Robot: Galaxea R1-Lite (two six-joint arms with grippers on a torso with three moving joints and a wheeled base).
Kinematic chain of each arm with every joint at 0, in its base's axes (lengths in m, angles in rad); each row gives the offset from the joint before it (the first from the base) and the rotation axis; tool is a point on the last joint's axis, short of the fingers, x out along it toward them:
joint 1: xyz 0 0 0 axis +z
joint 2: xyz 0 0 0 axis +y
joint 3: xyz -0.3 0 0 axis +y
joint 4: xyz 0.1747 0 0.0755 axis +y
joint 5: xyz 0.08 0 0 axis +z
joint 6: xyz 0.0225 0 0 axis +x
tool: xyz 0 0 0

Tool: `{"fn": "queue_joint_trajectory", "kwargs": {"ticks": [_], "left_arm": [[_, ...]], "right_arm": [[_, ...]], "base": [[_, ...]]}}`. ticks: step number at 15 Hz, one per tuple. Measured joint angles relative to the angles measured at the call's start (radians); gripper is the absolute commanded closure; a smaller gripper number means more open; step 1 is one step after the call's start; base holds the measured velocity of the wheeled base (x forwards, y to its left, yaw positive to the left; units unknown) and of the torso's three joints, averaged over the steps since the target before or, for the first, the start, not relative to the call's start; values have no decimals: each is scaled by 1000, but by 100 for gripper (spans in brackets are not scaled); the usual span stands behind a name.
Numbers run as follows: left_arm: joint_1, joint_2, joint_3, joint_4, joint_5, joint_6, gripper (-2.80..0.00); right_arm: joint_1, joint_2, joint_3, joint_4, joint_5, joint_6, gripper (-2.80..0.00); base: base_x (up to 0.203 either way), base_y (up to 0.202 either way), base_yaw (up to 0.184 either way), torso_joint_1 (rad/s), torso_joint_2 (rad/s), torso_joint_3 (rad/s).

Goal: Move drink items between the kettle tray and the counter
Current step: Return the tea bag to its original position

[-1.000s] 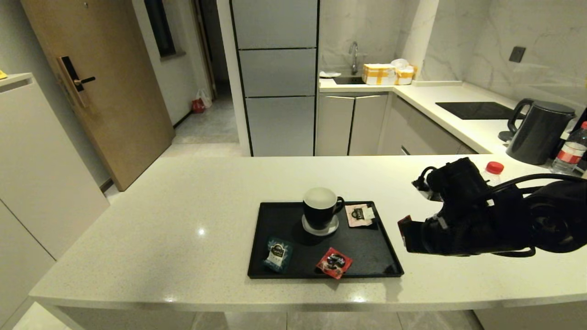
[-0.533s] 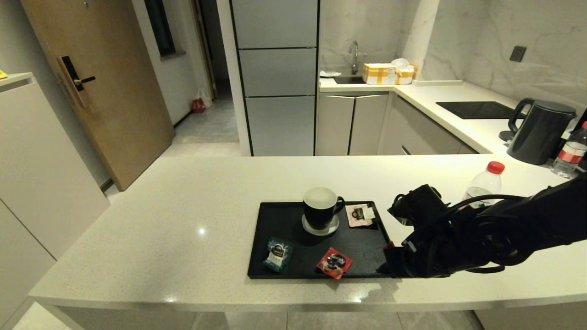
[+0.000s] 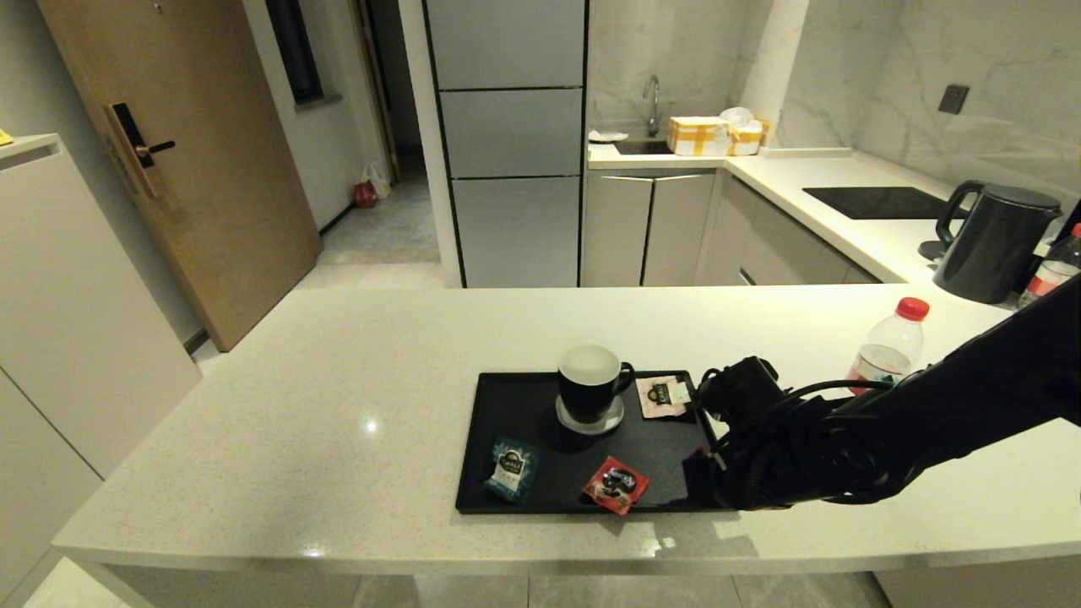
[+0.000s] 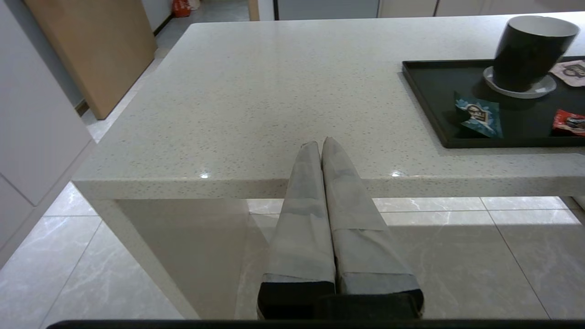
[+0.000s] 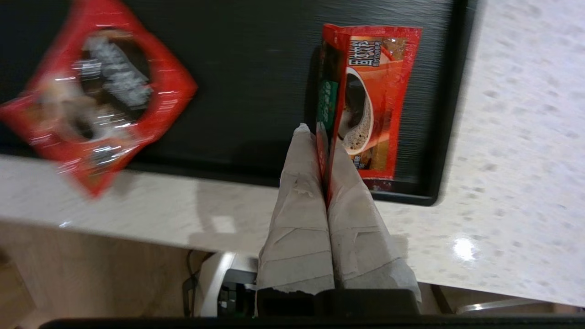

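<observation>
My right gripper [image 5: 320,132] is shut on the edge of a red coffee sachet [image 5: 374,91], which hangs just over the front right corner of the black kettle tray [image 5: 256,82]. In the head view this gripper [image 3: 698,473] is low over the tray [image 3: 524,405]. On the tray lie a second red sachet [image 3: 616,484], a teal sachet [image 3: 511,467] and a pink one [image 3: 661,395]. A red-capped water bottle [image 3: 887,348] stands on the cream counter [image 3: 338,380], right of the tray. My left gripper [image 4: 321,142] is shut and empty, parked in front of the counter's front edge.
A black mug [image 3: 589,382] on a saucer stands at the tray's back middle. A black kettle [image 3: 995,243] and another bottle [image 3: 1050,274] are at the far right, with a glass hob [image 3: 878,203] behind them.
My right arm has swung left and down, carrying the red sachet from above the counter to the tray's front right corner. The bottle behind it has come into sight.
</observation>
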Motion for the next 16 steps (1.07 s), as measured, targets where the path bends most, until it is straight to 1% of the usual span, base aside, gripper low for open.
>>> {"fn": "queue_joint_trajectory", "kwargs": {"ticks": [3,4,8,12,16], "left_arm": [[0,0,0,0,0,0,0],[0,0,0,0,0,0,0],[0,0,0,0,0,0,0],[0,0,0,0,0,0,0],[0,0,0,0,0,0,0]], "right_arm": [[1,34,-5,-44,-2,0,0],[1,44,-6,-54,-5,-1,-280],[-1,50,3,-88,-15,8,-280],[-2,-3,31,-80,-3,10,-280],[-2,-106,69,-79,59,8,-280]], "base": [[0,0,0,0,0,0],[0,0,0,0,0,0],[0,0,0,0,0,0],[0,0,0,0,0,0],[0,0,0,0,0,0]]}}
